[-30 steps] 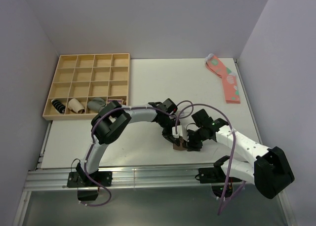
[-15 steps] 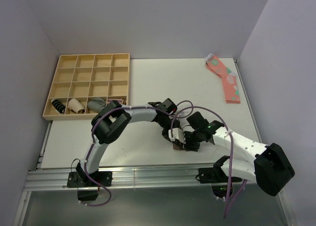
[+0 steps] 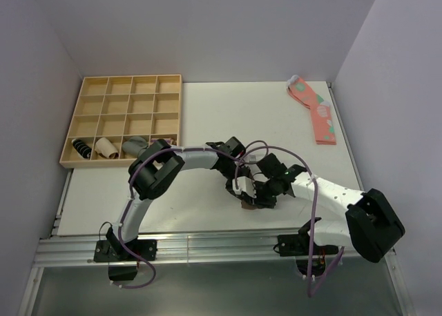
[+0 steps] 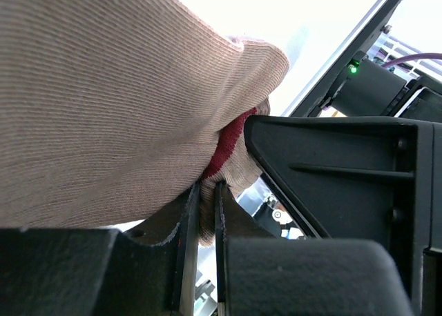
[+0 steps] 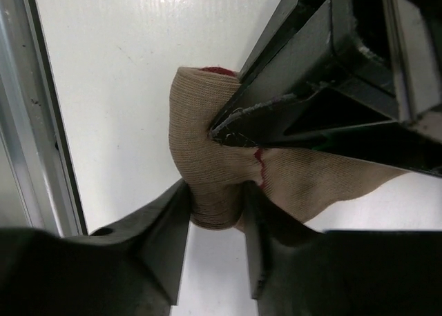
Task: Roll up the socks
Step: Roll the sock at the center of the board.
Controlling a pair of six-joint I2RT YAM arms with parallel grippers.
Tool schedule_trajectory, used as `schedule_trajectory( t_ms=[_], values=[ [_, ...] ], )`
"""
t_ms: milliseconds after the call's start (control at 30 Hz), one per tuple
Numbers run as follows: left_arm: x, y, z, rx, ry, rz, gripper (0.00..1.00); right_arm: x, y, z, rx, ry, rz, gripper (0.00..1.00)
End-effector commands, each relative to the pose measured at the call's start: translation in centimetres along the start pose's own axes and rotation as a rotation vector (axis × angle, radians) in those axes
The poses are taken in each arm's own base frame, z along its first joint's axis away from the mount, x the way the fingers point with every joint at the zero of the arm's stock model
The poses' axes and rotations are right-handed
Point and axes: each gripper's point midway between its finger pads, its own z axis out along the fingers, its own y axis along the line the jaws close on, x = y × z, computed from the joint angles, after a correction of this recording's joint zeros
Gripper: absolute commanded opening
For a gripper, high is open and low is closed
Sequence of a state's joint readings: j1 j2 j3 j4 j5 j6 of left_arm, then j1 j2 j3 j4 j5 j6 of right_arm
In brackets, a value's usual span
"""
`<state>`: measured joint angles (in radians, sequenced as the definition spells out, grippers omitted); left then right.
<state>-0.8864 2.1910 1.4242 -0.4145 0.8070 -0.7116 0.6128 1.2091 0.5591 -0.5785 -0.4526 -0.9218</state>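
Note:
The socks [image 5: 207,157] are a tan knit bundle with a dark red cuff edge [image 4: 231,136], lying near the table's front edge. From the top only a small brown bit [image 3: 247,205] shows under the two grippers. My left gripper [image 4: 207,188] [image 3: 240,190] is shut on a thin fold of the tan fabric. My right gripper [image 5: 214,192] [image 3: 261,195] reaches in from the right. Its fingers [image 5: 173,219] press on both sides of the rolled end. The left gripper's fingertips [image 5: 221,133] dig into the roll just above. Most of the socks are hidden in the top view.
A wooden compartment tray [image 3: 124,119] stands at the back left with small sock bundles [image 3: 103,147] in its front row. A coral-pink sock [image 3: 318,112] lies at the back right. The metal rail [image 5: 41,123] of the table's front edge runs close to the grippers.
My right gripper has moved left, up against the left gripper, and its fingers have narrowed onto the rolled end. The left gripper has stayed where it was, still shut.

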Motion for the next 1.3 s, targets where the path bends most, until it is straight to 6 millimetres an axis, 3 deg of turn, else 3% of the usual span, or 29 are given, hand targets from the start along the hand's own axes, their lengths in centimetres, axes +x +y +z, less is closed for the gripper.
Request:
schedule_trajectory(
  t_ms=[0,133,333,667,733,767,800,1000,1167,1267],
  values=[
    [0.1,3.0,1.2,-0.069,0.0,-0.043,0.01,-0.3,0.3,0.8,-0.039,-0.001,0.027,0.39],
    [0.1,3.0,1.1,-0.035,-0.013,-0.073,0.06,-0.3,0.2,0.9,-0.046,0.017,0.082,0.25],
    [-1.1,2.1,0.3,0.032,-0.148,-0.136,0.2,0.0,0.6,0.9,-0.063,0.032,0.139,0.14],
    [-4.0,-0.4,-2.9,0.109,-0.465,-0.083,0.34,0.7,1.1,0.2,-0.202,0.073,0.214,0.11],
    [-3.8,1.0,-3.0,0.092,-0.523,-0.106,0.34,-0.1,0.6,-0.3,-0.236,0.037,0.22,0.11],
    [-4.3,-0.1,-3.9,0.137,-0.579,-0.071,0.36,0.5,0.9,-0.6,-0.271,0.049,0.262,0.11],
    [-3.7,1.3,-3.8,0.112,-0.598,-0.083,0.37,0.2,0.4,-0.8,-0.273,0.038,0.252,0.11],
    [-4.5,2.6,-6.6,0.062,-0.823,-0.006,0.36,0.6,0.4,-1.0,-0.35,0.054,0.299,0.11],
    [-4.5,2.6,-9.6,0.0,-1.024,0.101,0.37,0.2,0.1,-1.5,-0.438,0.051,0.354,0.11],
    [-3.8,0.9,-10.9,-0.027,-1.108,0.233,0.37,0.5,0.0,-1.7,-0.499,0.066,0.415,0.12]
  ],
)
